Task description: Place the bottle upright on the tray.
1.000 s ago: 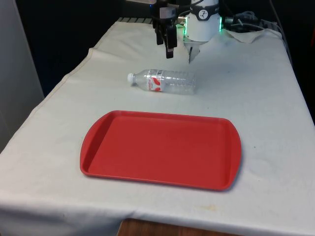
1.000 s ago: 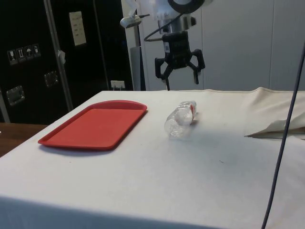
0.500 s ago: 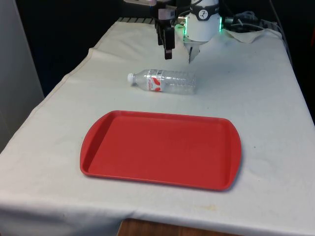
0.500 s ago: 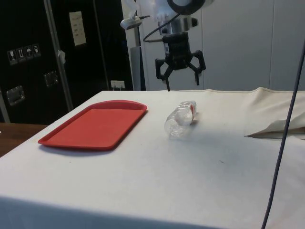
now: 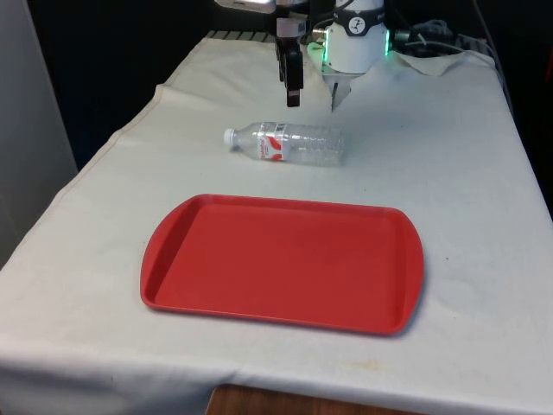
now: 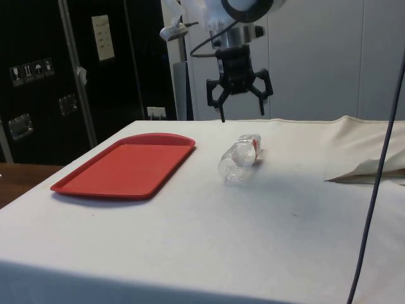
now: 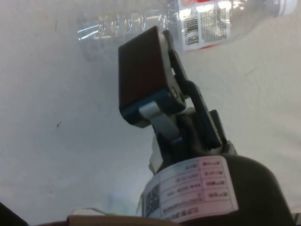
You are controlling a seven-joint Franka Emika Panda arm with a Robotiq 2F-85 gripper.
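Gripper [image 6: 239,101] spread, empty, upper centre above lying bottle [image 5: 288,143]. Best descend centred over its ribbed body, fingers straddling; tray [image 5: 281,262] waits.

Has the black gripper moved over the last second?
Yes. The black gripper has lowered slightly, toward the clear plastic bottle lying on the white cloth.

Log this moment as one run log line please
tool: open, above table, off bottle | bottle: lying on cloth | tray: empty | step: grasp pending

Even, soft overhead light; faint shadows; close gripper [image 7: 146,84] blurred.
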